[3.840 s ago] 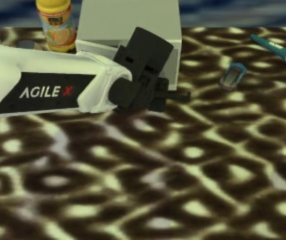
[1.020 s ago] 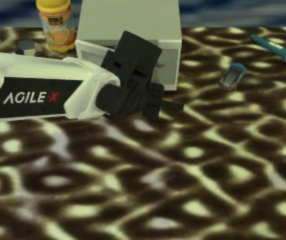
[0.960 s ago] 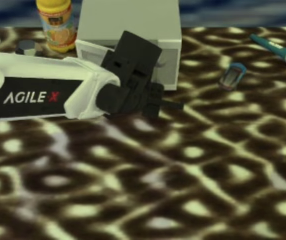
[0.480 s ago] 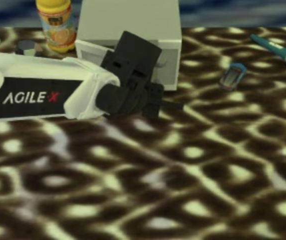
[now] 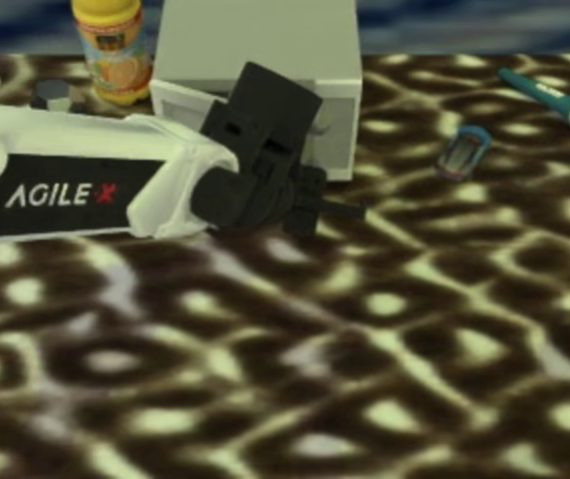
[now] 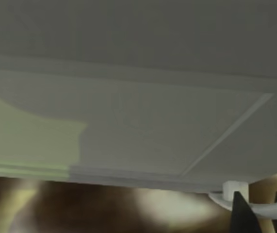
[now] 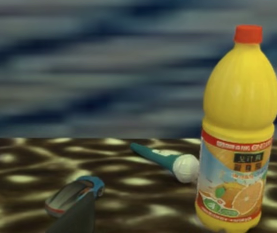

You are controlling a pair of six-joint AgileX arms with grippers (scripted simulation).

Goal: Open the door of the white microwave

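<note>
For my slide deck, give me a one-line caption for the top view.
Left gripper at the door of the white microwave, door swung slightly ajar.

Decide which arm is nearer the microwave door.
Left. Its end effector sits right at the door, by the handle; the right arm is out of the top view.

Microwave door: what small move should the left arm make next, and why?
Probably a short pull on the handle toward the table's near edge, curving toward the top view's left. The left gripper sits at the handle on the door of the white microwave, and the door looks barely ajar at most. The right arm is outside the top view.
</note>
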